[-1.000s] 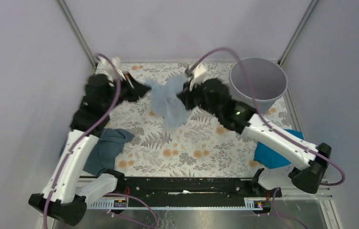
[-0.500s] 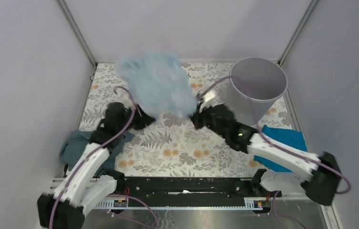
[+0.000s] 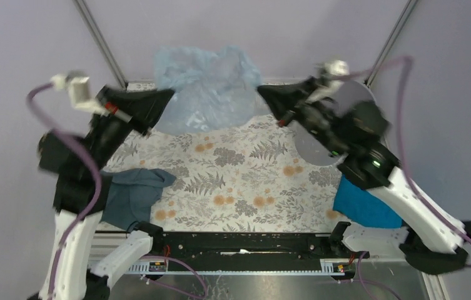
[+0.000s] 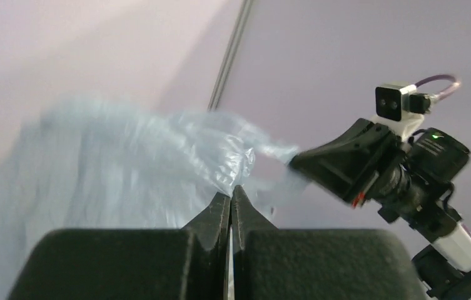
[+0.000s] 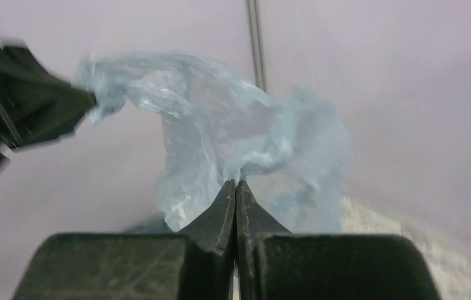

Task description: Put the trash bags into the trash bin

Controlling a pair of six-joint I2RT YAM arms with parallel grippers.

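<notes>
The pale-blue translucent trash bag (image 3: 207, 90) hangs spread out in the air above the far side of the table, held between both grippers. My left gripper (image 3: 169, 94) is shut on its left edge; the film shows at its tips in the left wrist view (image 4: 231, 186). My right gripper (image 3: 261, 91) is shut on its right edge, as the right wrist view (image 5: 235, 181) shows. The light-grey trash bin (image 3: 313, 147) stands at the far right, mostly hidden behind my right arm.
A dark teal-grey cloth (image 3: 131, 194) lies at the near left of the floral table (image 3: 245, 187). A bright blue cloth (image 3: 361, 206) lies at the near right, partly under my right arm. Grey walls with metal posts close the back and sides.
Both arms have risen high and moved apart. The bag, bunched low between them a second ago, is now lifted and stretched wide. My right arm now covers most of the bin.
</notes>
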